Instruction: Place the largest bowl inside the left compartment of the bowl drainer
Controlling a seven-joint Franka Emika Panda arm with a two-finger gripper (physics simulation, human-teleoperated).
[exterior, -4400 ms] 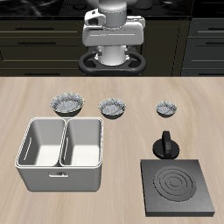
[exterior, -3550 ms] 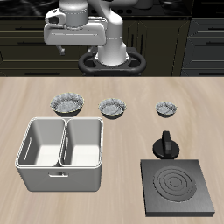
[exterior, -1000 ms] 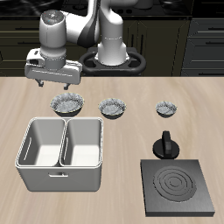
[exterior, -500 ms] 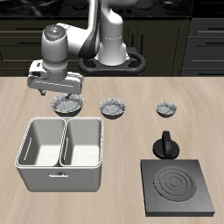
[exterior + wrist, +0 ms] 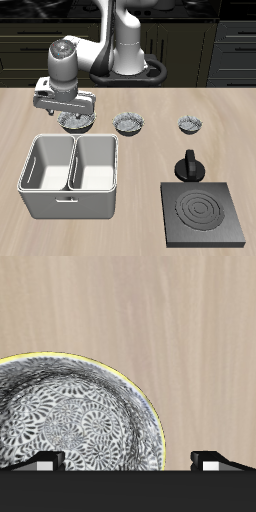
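The largest bowl [image 5: 82, 125], speckled grey-white with a dark pattern, stands on the table just behind the bowl drainer [image 5: 60, 205]. My gripper [image 5: 70, 112] hangs low right over the bowl and hides part of it. In the wrist view the bowl [image 5: 70, 421] fills much of the frame. My gripper [image 5: 128, 461] is open and holds nothing. One fingertip [image 5: 45, 462] is over the bowl's inside and the other [image 5: 210, 459] is over bare table outside the rim. The drainer's two wells hold nothing.
Two smaller speckled bowls [image 5: 129, 123] [image 5: 191, 124] stand in the same row as the largest one. A black object with a handle [image 5: 190, 165] stands behind a flat black burner plate [image 5: 203, 213] near the front edge.
My gripper has swung from the table's back over to the largest bowl and come down close above it. It stays open. Nothing on the table has moved.
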